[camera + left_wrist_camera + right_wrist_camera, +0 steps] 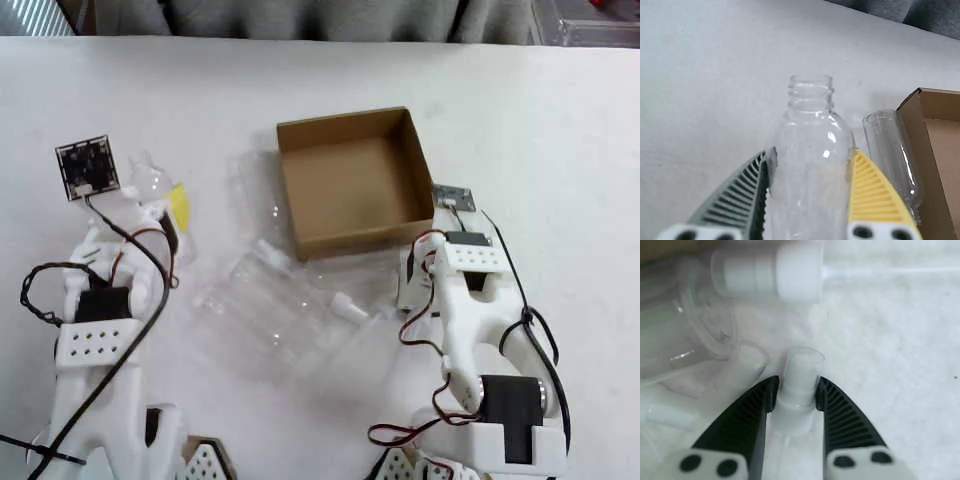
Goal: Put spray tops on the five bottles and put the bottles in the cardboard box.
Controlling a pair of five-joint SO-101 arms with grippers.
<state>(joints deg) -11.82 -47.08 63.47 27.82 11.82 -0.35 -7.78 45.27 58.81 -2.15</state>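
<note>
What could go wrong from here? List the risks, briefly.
1. The left gripper pinches the smooth clear bottle by its body, so it may slip or twist when a top is pushed on.
2. The right gripper holds the spray top by a narrow part. It may tilt and miss the open neck.
3. A loose bottle and another top lie close by. Lifting may knock them.

The place looks like a robotics lab bench: a plain white table (300, 80) carries two white plastic arms (100, 340) with bare circuit boards (87, 167) and loose red and black wires (406, 325), and grey cloth (300, 15) hangs behind.
</note>
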